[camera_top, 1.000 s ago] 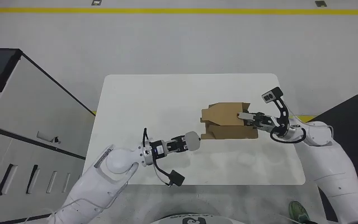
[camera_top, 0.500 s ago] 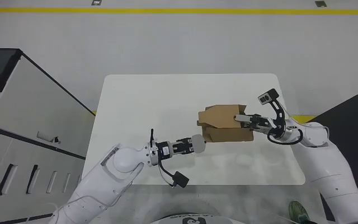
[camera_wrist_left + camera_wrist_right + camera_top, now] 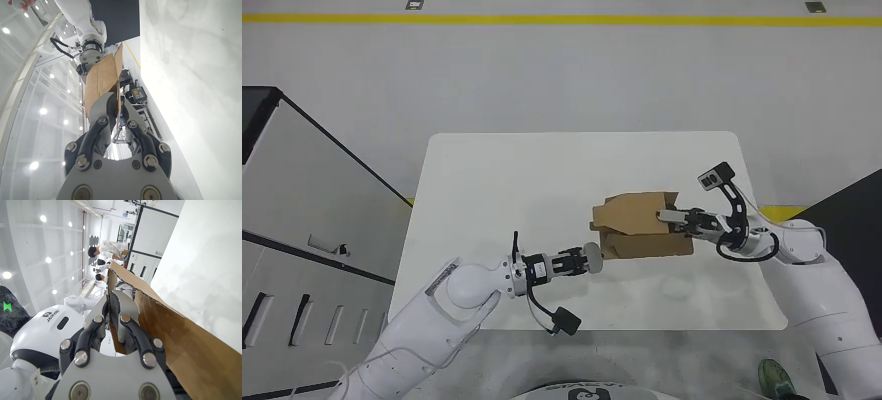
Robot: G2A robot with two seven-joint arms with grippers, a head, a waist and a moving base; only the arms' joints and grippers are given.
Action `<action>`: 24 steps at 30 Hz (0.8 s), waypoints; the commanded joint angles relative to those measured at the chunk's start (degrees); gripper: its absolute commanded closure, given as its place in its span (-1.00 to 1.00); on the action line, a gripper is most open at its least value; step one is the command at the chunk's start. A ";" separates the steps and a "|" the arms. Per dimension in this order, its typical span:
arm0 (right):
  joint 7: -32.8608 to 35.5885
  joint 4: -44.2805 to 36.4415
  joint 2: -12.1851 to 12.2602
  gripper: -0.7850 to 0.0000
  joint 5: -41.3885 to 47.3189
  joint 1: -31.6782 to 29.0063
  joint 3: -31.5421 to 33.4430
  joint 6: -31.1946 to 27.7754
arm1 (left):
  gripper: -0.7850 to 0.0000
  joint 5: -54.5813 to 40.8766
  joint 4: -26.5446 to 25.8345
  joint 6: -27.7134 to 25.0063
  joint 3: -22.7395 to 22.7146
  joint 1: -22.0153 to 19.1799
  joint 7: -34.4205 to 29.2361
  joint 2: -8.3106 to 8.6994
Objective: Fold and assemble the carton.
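A brown corrugated carton (image 3: 642, 225) is held just above the white table (image 3: 542, 180), right of centre, partly unfolded with flaps sticking up. My left gripper (image 3: 594, 252) is closing on the carton's near-left corner; its wrist view shows the cardboard edge (image 3: 118, 98) between the pads. My right gripper (image 3: 670, 216) is shut on the carton's right wall, with the thin cardboard panel (image 3: 110, 289) clamped between its fingers and a wide brown flap (image 3: 170, 328) stretching beside them.
A grey cabinet (image 3: 302, 230) stands off the table's left side. A yellow floor line (image 3: 562, 18) runs along the far side. Bare tabletop lies to the left of and behind the carton.
The right arm has carried the carton a little to the left, and the left gripper has begun closing on its corner. The right grip has held.
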 commanded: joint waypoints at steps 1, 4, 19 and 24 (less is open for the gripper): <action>0.71 0.09 -0.06 1.00 0.42 -0.08 0.07 0.17 | 1.00 -0.04 0.14 -0.03 0.07 -0.11 -0.13 -0.01; 1.95 0.28 -0.18 1.00 1.77 -0.14 0.14 0.71 | 1.00 0.04 0.31 0.03 0.11 -0.34 -0.15 -0.01; 7.69 1.46 -0.60 1.00 3.06 0.30 -0.17 4.34 | 1.00 -0.53 0.57 0.96 0.22 -0.84 -0.96 -0.06; 7.76 1.56 -0.76 1.00 2.90 0.26 -0.11 4.32 | 1.00 -0.65 0.51 1.11 0.31 -0.86 -0.98 -0.05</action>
